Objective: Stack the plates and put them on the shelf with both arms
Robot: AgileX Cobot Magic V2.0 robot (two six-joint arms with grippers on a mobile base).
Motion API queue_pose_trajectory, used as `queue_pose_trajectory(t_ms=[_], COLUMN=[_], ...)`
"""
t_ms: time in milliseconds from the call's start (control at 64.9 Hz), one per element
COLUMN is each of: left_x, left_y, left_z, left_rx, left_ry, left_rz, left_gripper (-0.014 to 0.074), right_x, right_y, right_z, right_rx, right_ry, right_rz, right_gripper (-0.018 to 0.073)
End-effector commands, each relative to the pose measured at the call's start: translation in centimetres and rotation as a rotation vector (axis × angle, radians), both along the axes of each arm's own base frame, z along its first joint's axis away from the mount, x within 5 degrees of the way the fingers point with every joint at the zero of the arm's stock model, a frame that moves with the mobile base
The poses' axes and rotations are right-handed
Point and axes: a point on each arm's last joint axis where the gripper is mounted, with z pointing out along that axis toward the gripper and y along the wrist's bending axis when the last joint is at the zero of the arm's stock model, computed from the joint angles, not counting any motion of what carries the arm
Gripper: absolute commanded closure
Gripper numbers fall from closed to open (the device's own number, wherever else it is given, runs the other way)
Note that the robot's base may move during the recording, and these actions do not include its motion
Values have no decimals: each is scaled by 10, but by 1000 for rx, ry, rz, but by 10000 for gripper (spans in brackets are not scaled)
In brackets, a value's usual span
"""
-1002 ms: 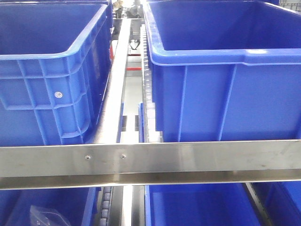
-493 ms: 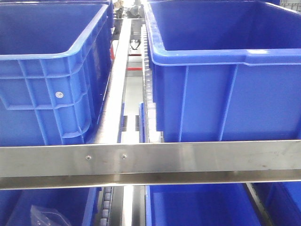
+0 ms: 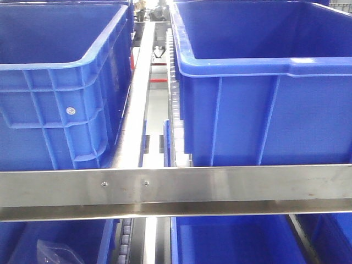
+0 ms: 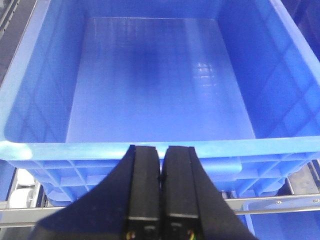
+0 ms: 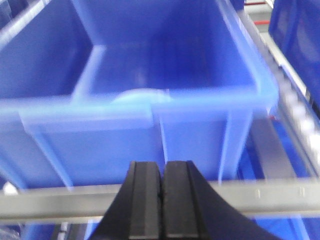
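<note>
Two big blue bins, the left bin [image 3: 60,82] and the right bin [image 3: 264,88], are sitting side by side on a shelf behind a steel rail [image 3: 176,187]. The left claw [image 4: 160,175] is hanging pressed together over a bare bin floor. The right claw [image 5: 161,182], also pinched closed on nothing, is facing a blurred bin where a pale plate [image 5: 142,96] is peeking above the near wall.
</note>
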Motion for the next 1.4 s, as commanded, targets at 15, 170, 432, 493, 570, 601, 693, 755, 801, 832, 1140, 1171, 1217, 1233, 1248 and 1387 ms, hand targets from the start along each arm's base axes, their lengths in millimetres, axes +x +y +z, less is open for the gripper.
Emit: queue_pose_trajectory(t_ms=[15, 170, 432, 493, 570, 601, 693, 755, 801, 832, 1140, 1171, 1217, 1233, 1248, 1387], left_x=[2, 2, 2, 2, 2, 2, 2, 2, 2, 2, 2, 2, 2, 2, 2, 2], left_y=[-2, -2, -2, -2, -2, -2, -2, -2, -2, -2, -2, -2, -2, -2, -2, -2], left_z=[17, 17, 17, 17, 17, 17, 17, 17, 17, 17, 17, 17, 17, 17, 17, 17], left_rx=[-23, -23, -23, -23, -23, -23, -23, -23, -23, -23, -23, -23, -23, -23, -23, -23], left_ry=[-109, -109, -109, -109, -109, -109, -109, -109, -109, -109, -109, -109, -109, -109, -109, -109], left_rz=[-17, -17, -17, -17, -17, -17, -17, -17, -17, -17, -17, -17, -17, -17, -17, -17], left_gripper=[513, 513, 513, 513, 513, 513, 513, 513, 513, 513, 513, 513, 513, 513, 513, 513], right_x=[-4, -10, -10, -10, -10, -10, -10, -10, -10, -10, -10, -10, -10, -10, -10, -10], right_y=[-1, -1, -1, -1, -1, -1, -1, -1, -1, -1, -1, -1, -1, -1, -1, -1], right_z=[1, -16, -26, -25, -25, -25, -25, -25, -25, -25, -25, -25, -25, -25, -25, -25], right_rx=[-16, -15, -7, -7, -7, -7, -7, -7, -7, -7, -7, -7, -7, -7, -7, -7], right_ry=[-130, -157, -193, -201, -205, -205, -205, -205, -205, -205, -204, -204, -204, -204, -204, -204], right_rz=[-8, -8, -10, -10, -10, -10, -10, -10, -10, -10, -10, -10, -10, -10, -10, -10], right_gripper=[537, 537, 537, 537, 537, 537, 537, 537, 537, 537, 537, 537, 537, 537, 537, 537])
